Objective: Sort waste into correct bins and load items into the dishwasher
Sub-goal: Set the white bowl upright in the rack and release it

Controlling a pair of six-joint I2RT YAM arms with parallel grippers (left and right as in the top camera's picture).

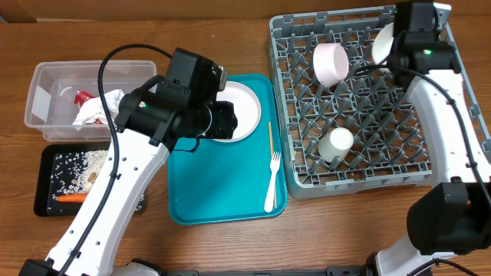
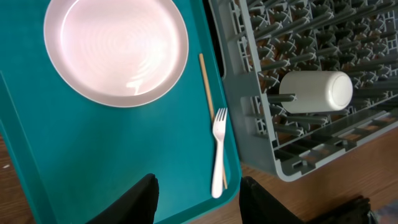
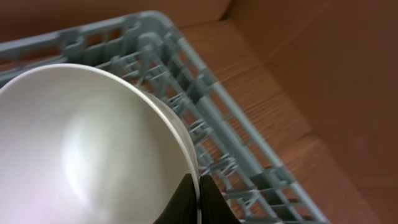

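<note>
Bowl [image 3: 81, 155] first: it stands on edge in a corner of the dish rack [image 3: 211, 149], and the right gripper [image 3: 199, 200] is closed on its rim, the thin white lip running down between the two dark fingers. We judge this to be the seating step. Before letting go we would check that the bowl leans between pegs rather than riding on top of one. We would then open wide and draw straight back off the rim, so that no finger drags it over. The pegs beneath the bowl are hidden from us, so we cannot say whether it is settled. The left gripper [image 2: 199, 183] hangs open and empty over the teal tray [image 2: 93, 155]. The fork [image 2: 219, 143] lies just ahead of its fingertips, with the wooden stick [image 2: 207, 93] close against it and the plate [image 2: 116, 50] further ahead. A clean pick there means straddling the fork's handle alone.
</note>
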